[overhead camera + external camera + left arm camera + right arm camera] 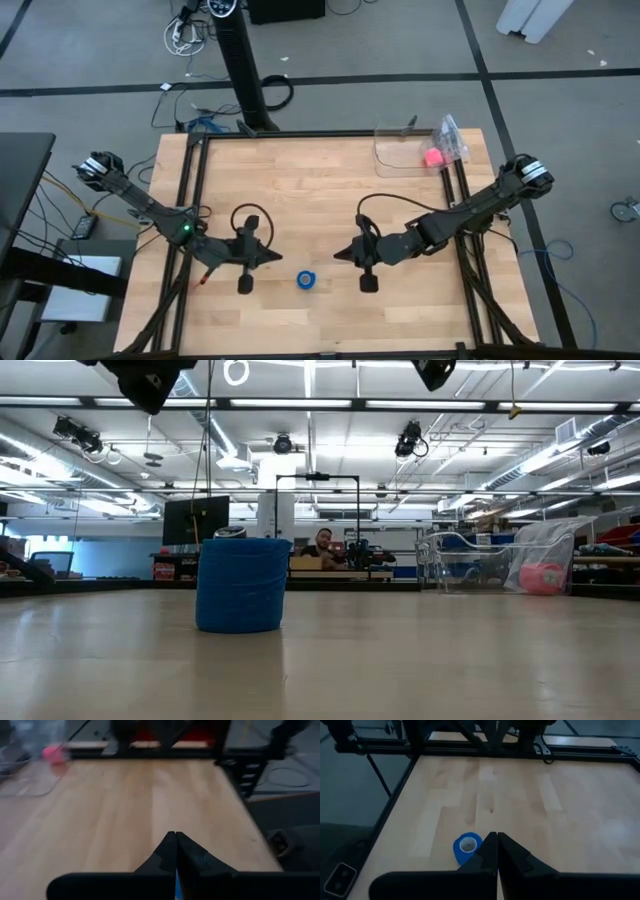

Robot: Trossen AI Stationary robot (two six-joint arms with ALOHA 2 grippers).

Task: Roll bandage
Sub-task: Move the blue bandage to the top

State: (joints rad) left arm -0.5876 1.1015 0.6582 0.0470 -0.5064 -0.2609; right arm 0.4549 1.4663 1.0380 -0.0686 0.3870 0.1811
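**Desk:** Scanning the table left to right, what do we have?

**Photographer:** Left gripper (277, 258) high over the wood, jaws clenched on nothing, tips aimed at three o'clock. Next the bandage (306, 279), a bright blue coil standing on end, hollow centre up, free on the tabletop (300, 190) and at five o'clock from those tips. Then the right gripper (339, 254), also clenched and empty, tips at nine o'clock, the coil at seven o'clock from them. Far off at one o'clock, a clear tray (398, 158) with a pink ball (433, 156).

**Desk:** So the rolling looks finished?

**Photographer:** By my reading, yes. The coil looks tight and even. The care now is lifting both arms straight away, without brushing it, so it neither topples nor unwinds.
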